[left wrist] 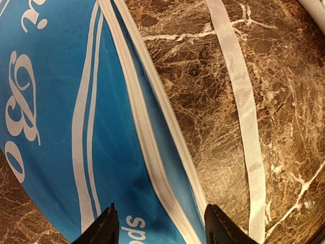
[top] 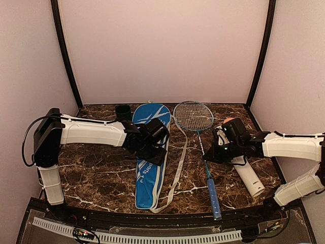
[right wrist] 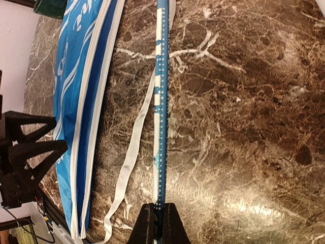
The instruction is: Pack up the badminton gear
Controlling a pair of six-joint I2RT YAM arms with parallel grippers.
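Right pincer [right wrist: 158,212] is pinching, fully closed, the blue-handled badminton racket [right wrist: 160,101] at centre-right of frame, likely needing a level lift toward the blue fabric racket bag [top: 150,152] left of it, where the left pincer [left wrist: 160,218] is hovering open, empty.

The blue racket bag [top: 147,188] carries white printed lettering, of which only "ports" reads in the top view. The larger cursive letters beside it, seen from the left wrist, include a clear "B" and "o", though the full word is cropped.
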